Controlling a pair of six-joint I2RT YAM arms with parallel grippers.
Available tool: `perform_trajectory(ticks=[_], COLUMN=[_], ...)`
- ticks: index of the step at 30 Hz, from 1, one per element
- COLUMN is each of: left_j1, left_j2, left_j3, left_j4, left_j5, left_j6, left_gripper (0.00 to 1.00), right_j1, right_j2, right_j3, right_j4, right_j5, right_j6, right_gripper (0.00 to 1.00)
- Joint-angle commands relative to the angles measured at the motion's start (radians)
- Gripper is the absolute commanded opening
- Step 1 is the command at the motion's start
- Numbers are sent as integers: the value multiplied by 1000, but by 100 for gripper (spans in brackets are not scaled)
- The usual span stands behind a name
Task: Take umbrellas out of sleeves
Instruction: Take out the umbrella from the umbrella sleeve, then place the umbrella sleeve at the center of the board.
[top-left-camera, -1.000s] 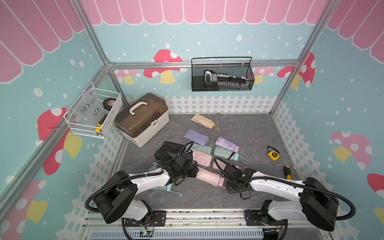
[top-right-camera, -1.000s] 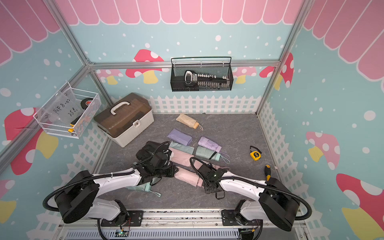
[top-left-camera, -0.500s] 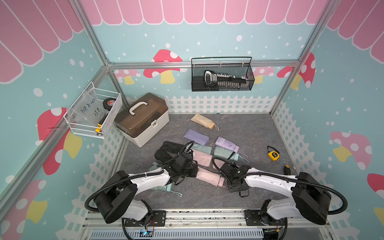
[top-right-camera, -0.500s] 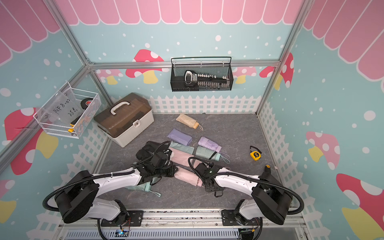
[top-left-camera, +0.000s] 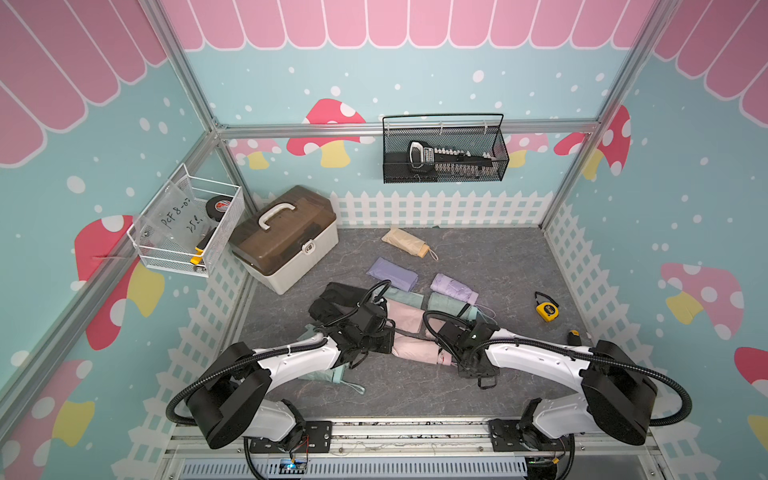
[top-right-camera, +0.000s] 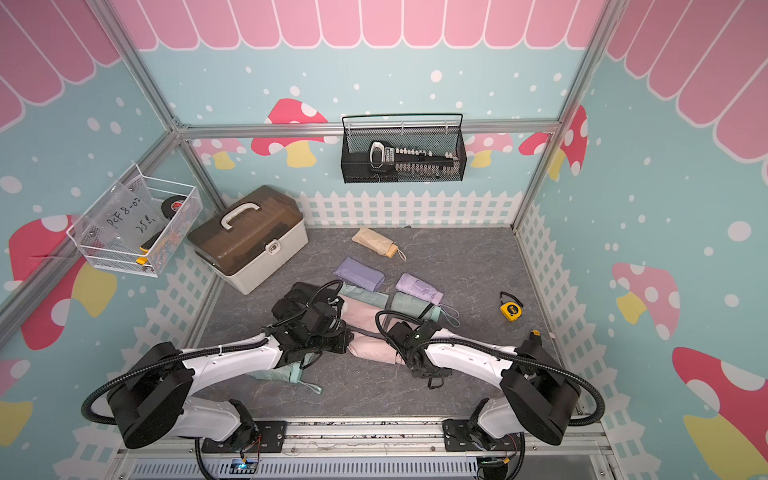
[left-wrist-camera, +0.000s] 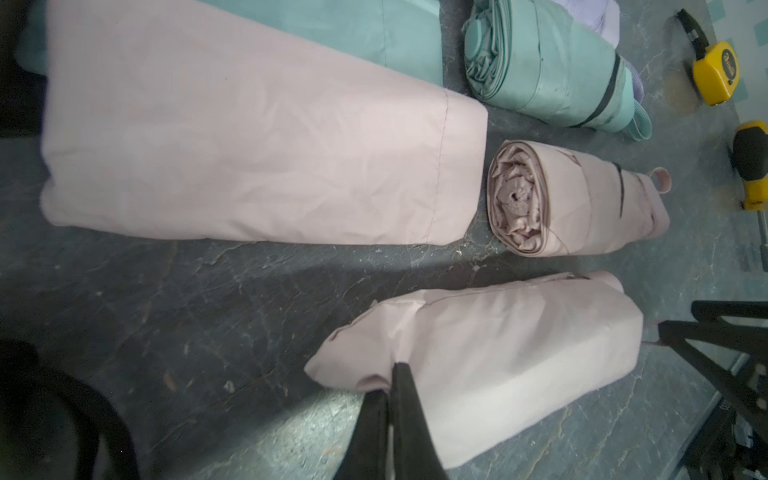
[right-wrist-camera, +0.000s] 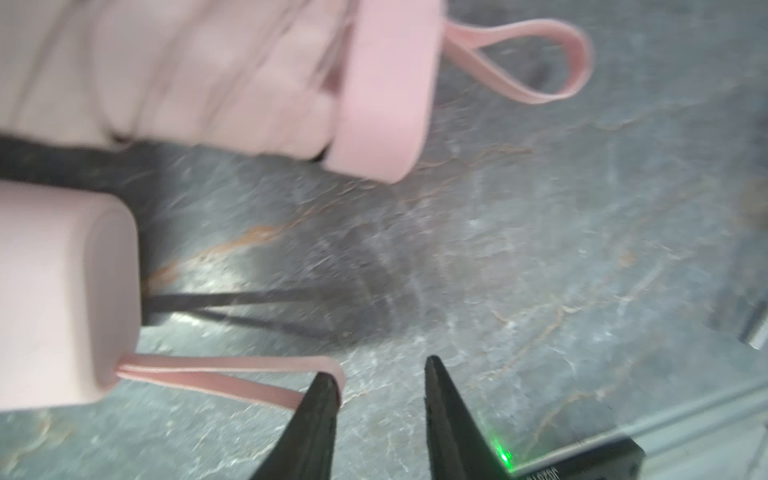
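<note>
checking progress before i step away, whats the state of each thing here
near pink sleeve: full, handle sticking out
left gripper: shut on its closed end
right gripper: open beside the loop
flat pink sleeve: empty
bare pink umbrella: out, rolled, strapped
toolbox: lid shut
tape measure: retracted
</note>
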Motion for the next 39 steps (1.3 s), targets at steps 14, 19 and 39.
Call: perform_trajectory(ticks=[14,19,39], left_j1=[22,31,192], left_j2=[-63,-75,-15], left_j3=[-3,-20,-8], left_j4=[-38,-32,-34], left_j5=[-61,-62,50], left_j6=[37,31,15], left_gripper=[0,0,0], right_j1=[-105,-111,-131], right_j2=[-20,-8,45], right_j3=[-17,-10,119], right_j4=[-215,-220,-256], right_j5=[155,163,242], right_j6=[105,105,86], right_gripper=[27,26,26])
